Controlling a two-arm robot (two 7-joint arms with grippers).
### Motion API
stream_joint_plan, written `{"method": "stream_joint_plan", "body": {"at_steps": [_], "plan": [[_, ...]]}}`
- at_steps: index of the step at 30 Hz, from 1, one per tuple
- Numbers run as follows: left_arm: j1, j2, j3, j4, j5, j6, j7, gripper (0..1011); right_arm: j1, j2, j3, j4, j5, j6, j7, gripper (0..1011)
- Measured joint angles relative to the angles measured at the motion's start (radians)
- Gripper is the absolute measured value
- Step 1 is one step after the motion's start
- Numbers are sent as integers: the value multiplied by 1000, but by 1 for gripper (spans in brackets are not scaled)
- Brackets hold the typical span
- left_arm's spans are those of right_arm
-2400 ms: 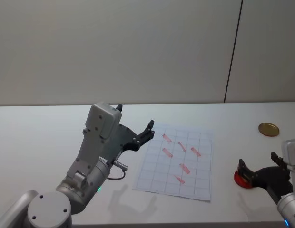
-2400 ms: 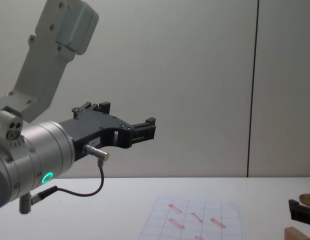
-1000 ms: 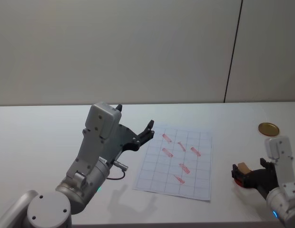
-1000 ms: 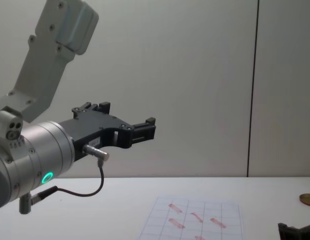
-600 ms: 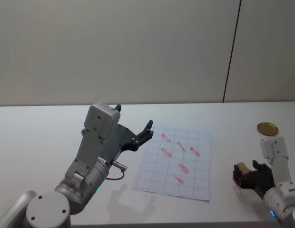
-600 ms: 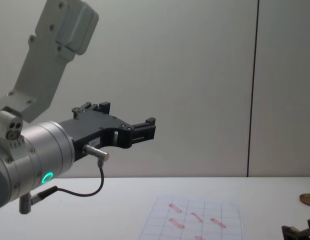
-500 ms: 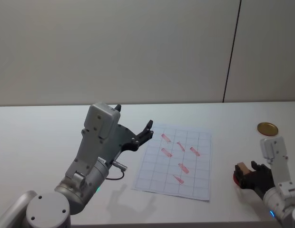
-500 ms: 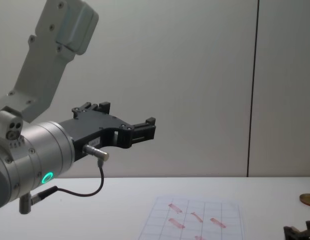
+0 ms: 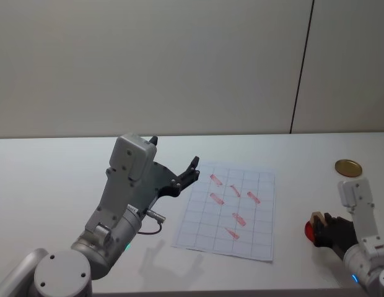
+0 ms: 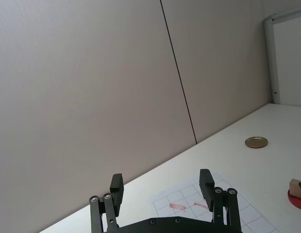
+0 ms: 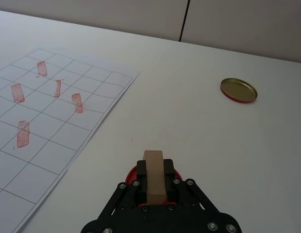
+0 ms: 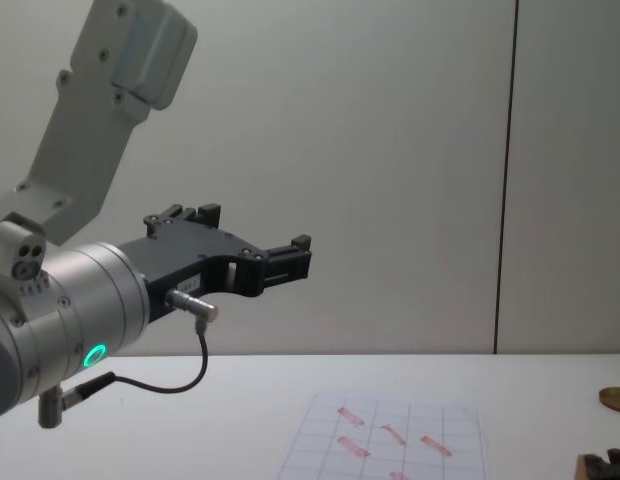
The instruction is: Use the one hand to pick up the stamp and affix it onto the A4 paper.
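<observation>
Right hand (image 11: 154, 190) clenched on wooden stamp (image 11: 153, 165); stamp upright between fingers, face down over red ink pad (image 11: 131, 174) under hand, probably to load ink. A4 paper (image 9: 204, 230) lies left of hand, apart. Left hand (image 10: 161, 178) raised beyond paper, fingers spread, idle.

Up in the air, the left gripper (image 9: 174, 153) hangs on its bent arm, green ring lit at the wrist, fingers (image 10: 206, 180) spread wide. Down low on the right side, the right gripper (image 11: 153, 183) has its fingers pressed against the stamp (image 11: 153, 170) from both sides.
</observation>
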Motion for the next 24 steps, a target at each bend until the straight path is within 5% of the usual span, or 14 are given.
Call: {"method": "stream_joint_plan", "body": {"at_steps": [24], "plan": [[0,0,0,0,0,0,0,993,0,-5,8,-3,0,19,-22,195]]}}
